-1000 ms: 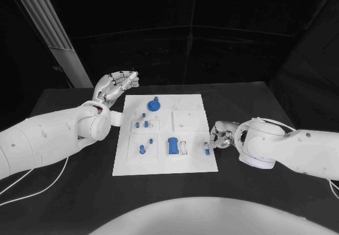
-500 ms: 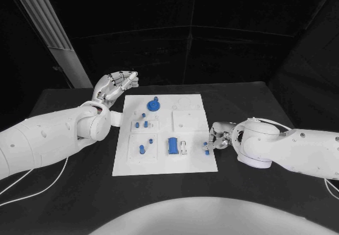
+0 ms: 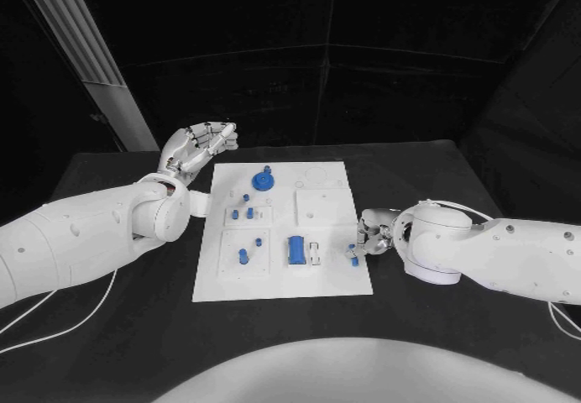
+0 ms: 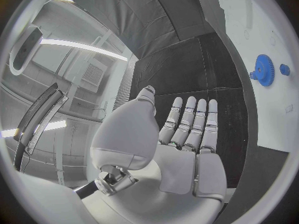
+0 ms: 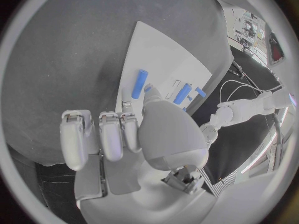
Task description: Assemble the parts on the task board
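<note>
Slightly shifted toward the white task board (image 3: 282, 290), the right hand (image 3: 374, 235) is pressed, fingers curled, beside a blue peg (image 3: 355, 260); the left hand (image 3: 197, 144) is held with fingers apart, holding nothing.

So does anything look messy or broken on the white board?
Nothing looks broken or spilled. The task board lies flat and square on the table, with its blue parts sitting in tidy spots. One small blue part lies loose at the board's right edge, beside the right hand, apart from the rest. The left hand holds nothing.

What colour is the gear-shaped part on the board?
Blue; the gear shows best in the left wrist view.
</note>
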`<state>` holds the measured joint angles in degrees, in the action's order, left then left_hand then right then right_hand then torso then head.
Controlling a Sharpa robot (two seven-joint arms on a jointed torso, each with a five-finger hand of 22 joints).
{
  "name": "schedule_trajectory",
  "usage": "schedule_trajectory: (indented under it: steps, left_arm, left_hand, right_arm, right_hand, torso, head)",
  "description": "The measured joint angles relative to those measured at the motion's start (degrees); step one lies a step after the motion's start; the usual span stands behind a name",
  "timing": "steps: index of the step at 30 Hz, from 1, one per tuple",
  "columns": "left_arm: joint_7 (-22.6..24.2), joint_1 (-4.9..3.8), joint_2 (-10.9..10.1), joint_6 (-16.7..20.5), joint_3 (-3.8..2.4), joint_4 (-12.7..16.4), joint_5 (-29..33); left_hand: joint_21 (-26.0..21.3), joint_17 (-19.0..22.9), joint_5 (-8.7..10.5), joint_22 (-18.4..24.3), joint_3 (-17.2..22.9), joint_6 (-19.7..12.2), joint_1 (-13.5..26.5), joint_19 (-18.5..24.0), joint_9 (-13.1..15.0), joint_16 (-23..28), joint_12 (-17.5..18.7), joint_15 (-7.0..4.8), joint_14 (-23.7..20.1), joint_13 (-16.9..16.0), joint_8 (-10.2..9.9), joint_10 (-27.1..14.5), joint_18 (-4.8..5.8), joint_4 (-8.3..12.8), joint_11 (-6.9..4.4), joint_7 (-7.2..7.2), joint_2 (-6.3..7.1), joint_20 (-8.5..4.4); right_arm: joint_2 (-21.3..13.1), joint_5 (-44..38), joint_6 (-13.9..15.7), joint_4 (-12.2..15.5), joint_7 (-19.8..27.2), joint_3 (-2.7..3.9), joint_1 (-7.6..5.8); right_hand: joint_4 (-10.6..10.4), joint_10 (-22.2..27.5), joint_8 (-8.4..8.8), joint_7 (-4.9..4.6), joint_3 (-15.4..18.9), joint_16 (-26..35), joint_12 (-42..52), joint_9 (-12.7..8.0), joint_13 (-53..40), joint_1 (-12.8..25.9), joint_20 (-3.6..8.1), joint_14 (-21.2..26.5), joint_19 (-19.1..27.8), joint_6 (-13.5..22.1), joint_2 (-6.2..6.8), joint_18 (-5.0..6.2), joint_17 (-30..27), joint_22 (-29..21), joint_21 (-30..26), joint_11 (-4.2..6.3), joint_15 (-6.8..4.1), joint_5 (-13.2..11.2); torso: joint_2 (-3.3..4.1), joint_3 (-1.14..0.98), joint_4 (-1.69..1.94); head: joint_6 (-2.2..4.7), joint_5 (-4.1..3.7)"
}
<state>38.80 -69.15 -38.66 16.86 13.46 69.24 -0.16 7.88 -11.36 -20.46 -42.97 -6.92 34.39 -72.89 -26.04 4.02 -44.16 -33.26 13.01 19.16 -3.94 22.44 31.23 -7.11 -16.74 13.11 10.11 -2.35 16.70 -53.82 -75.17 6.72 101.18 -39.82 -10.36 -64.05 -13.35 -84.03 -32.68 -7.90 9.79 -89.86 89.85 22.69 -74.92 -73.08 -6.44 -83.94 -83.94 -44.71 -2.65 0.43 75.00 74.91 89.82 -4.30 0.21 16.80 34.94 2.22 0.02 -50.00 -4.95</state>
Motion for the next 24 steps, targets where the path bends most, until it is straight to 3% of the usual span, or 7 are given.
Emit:
schedule_trajectory:
  steps: [5, 7, 11, 13, 14, 17, 24]
  left_arm:
    - [0.0, 0.0, -0.04, -0.01, 0.0, 0.04, 0.0]
    - [0.0, 0.0, -0.04, -0.01, 0.0, 0.06, 0.0]
    - [0.0, 0.0, -0.05, -0.02, 0.0, 0.08, 0.0]
    - [0.0, 0.0, -0.06, -0.02, 0.0, 0.08, 0.0]
    - [0.0, 0.0, -0.06, -0.02, 0.0, 0.09, 0.0]
    - [0.0, 0.0, -0.06, -0.02, 0.0, 0.09, 0.0]
    - [0.0, 0.0, -0.06, -0.03, 0.0, 0.1, 0.0]
  left_hand:
    - [0.0, 0.0, 0.0, 0.0, 0.0, 0.0, 0.0, 0.0, 0.0, 0.0, 0.0, 0.0, 0.0, 0.0, 0.0, 0.0, 0.0, 0.0, 0.0, 0.0, 0.0, 0.0]
    - [0.0, 0.0, 0.0, 0.0, 0.0, 0.0, 0.0, 0.0, 0.0, 0.0, 0.0, 0.0, 0.0, 0.0, 0.0, 0.0, 0.0, 0.0, 0.0, 0.0, 0.0, 0.0]
    - [0.0, 0.0, 0.0, 0.0, 0.0, 0.0, 0.0, 0.0, 0.0, 0.0, 0.0, 0.0, 0.0, 0.0, 0.0, 0.0, 0.0, 0.0, 0.0, 0.0, 0.0, 0.0]
    - [0.0, 0.0, 0.0, 0.0, 0.0, 0.0, 0.0, 0.0, 0.0, 0.0, 0.0, 0.0, 0.0, 0.0, 0.0, 0.0, 0.0, 0.0, 0.0, 0.0, 0.0, 0.0]
    - [0.0, 0.0, 0.0, -0.01, 0.0, 0.0, 0.0, 0.0, 0.0, 0.0, 0.0, 0.0, 0.0, 0.0, 0.0, 0.0, 0.0, 0.0, 0.0, 0.0, 0.0, 0.0]
    - [0.0, 0.0, 0.0, -0.01, 0.0, 0.0, 0.0, 0.0, 0.0, 0.0, 0.0, 0.0, 0.0, 0.0, 0.0, 0.0, 0.0, 0.0, 0.0, 0.0, 0.0, 0.0]
    - [0.0, -0.01, 0.0, -0.01, 0.0, 0.0, 0.0, 0.0, 0.0, 0.0, 0.0, 0.0, 0.0, 0.0, 0.0, 0.0, 0.0, 0.0, 0.0, 0.0, 0.0, 0.0]
  right_arm:
    - [0.34, -0.22, -0.49, -0.3, 0.0, 0.12, 0.03]
    - [0.43, -0.27, -0.67, -0.41, 0.01, 0.14, 0.03]
    - [0.71, -0.42, -1.1, -0.74, 0.04, 0.17, 0.05]
    - [0.84, -0.49, -1.33, -0.86, 0.04, 0.19, 0.05]
    - [0.9, -0.51, -1.45, -0.91, 0.04, 0.19, 0.05]
    - [1.05, -0.58, -1.71, -0.96, 0.05, 0.19, 0.05]
    - [1.09, -0.64, -1.66, -0.84, 0.15, 0.18, 0.07]
  right_hand:
    - [0.19, 0.0, 0.1, -0.27, -0.19, 0.0, 0.0, 0.13, 0.0, -0.53, 0.0, -0.21, 0.0, 0.19, -0.08, 0.0, 0.0, 0.0, 0.0, 0.0, 0.21, 0.0]
    - [0.26, 0.0, 0.11, -0.27, -0.26, 0.0, 0.0, 1.86, 0.0, -0.53, -0.14, -0.21, -0.14, 0.52, -0.08, 0.0, 0.0, 0.0, 0.0, 0.0, 0.21, 0.0]
    - [0.65, 0.0, 0.15, -0.2, -0.33, 0.0, 0.0, 7.61, 0.0, -1.13, -0.22, 0.0, -0.22, 0.87, -0.24, 0.0, 0.0, 0.0, 0.0, 0.0, 0.42, -0.16]
    - [1.1, 0.0, 0.15, -0.31, -0.78, 0.0, 0.0, 7.78, 0.0, -1.99, -0.42, 0.0, -0.02, 1.0, -0.32, 0.0, 0.0, 0.0, 0.0, 0.0, 0.42, -0.87]
    - [1.47, 0.0, 0.35, -0.53, -1.15, 0.0, 0.0, 10.68, 0.0, -2.26, -0.43, -0.11, -0.01, 1.31, -0.56, 0.0, 0.0, 0.0, 0.0, 0.0, 0.53, -1.55]
    - [2.63, 0.02, 0.36, -0.74, -2.31, 0.0, 0.0, 12.0, -0.01, -4.01, -0.56, 0.0, -0.15, 1.54, -0.81, 0.0, 0.0, 0.0, 0.0, -0.01, 0.82, -3.3]
    - [5.53, -0.01, 1.19, -0.99, -5.27, 0.0, 0.0, 12.11, -0.02, -7.48, -0.84, -0.21, -0.02, 0.79, -1.3, 0.0, 0.0, 0.0, 0.0, -0.42, 1.03, -3.49]
  torso:
    - [0.0, -0.02, 0.0]
    - [0.01, -0.02, 0.0]
    - [0.03, -0.02, 0.0]
    - [0.03, -0.03, 0.0]
    - [0.03, -0.03, 0.0]
    - [0.03, -0.04, 0.0]
    - [0.03, -0.05, -0.01]
  head:
    - [0.0, 0.04]
    - [0.0, 0.04]
    - [0.0, 0.07]
    - [0.0, 0.07]
    - [0.0, 0.07]
    - [0.0, 0.07]
    - [0.0, 0.08]
